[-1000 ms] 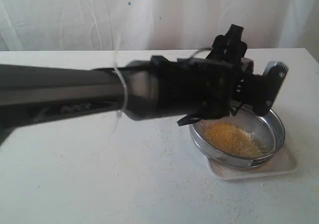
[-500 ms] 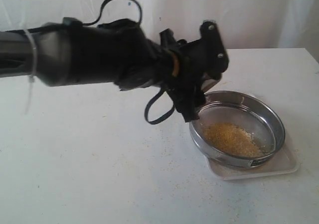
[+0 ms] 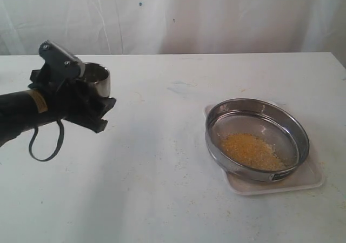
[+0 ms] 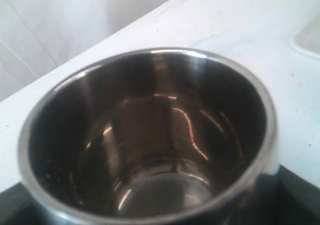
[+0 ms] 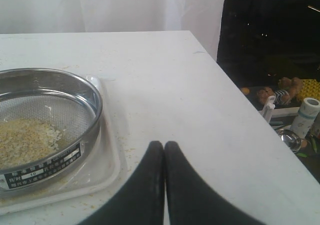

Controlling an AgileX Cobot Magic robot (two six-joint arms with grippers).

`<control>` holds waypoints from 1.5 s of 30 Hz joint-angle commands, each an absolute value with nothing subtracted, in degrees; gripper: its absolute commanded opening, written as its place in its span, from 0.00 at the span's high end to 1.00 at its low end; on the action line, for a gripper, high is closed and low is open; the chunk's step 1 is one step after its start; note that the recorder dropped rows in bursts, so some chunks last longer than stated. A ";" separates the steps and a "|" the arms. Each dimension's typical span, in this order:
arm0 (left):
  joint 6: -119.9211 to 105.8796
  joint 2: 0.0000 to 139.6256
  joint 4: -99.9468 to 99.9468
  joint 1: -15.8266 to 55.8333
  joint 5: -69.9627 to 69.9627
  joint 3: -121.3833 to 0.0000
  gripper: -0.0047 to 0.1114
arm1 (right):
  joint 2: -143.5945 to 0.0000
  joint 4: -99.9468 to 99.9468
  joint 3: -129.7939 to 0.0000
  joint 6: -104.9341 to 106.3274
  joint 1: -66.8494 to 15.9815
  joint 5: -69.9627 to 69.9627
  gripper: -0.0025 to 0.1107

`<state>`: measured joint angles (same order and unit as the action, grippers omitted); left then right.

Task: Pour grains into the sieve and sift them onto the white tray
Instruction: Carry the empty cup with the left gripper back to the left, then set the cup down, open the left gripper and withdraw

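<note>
Left gripper (image 3: 85,90) clasps the empty cup (image 3: 98,76); pouring looks done, the sieve (image 3: 238,170) next needs gripping and shaking over the tray (image 3: 309,180)

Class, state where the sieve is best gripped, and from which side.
Probably the upright rim of the sieve, from above, on the side nearest the right tool: one jaw each side of the thin wall; the white tray blocks underneath.

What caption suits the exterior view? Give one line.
Left gripper holds the steel cup off to the side; grains lie in the sieve on the white tray.
</note>
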<state>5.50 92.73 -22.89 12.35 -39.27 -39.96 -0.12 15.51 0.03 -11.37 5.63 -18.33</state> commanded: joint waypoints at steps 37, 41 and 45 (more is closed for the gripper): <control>7.64 118.43 -22.89 9.64 -56.16 -50.07 0.06 | 0.00 15.95 0.00 -11.36 5.61 -17.97 0.98; 8.07 117.43 -26.74 9.64 -55.75 -49.96 0.06 | 0.00 15.95 0.00 -11.36 5.61 -17.97 0.98; 8.07 112.98 -31.92 9.64 -55.75 -49.06 0.06 | 0.00 15.95 0.00 -11.36 5.61 -17.97 0.98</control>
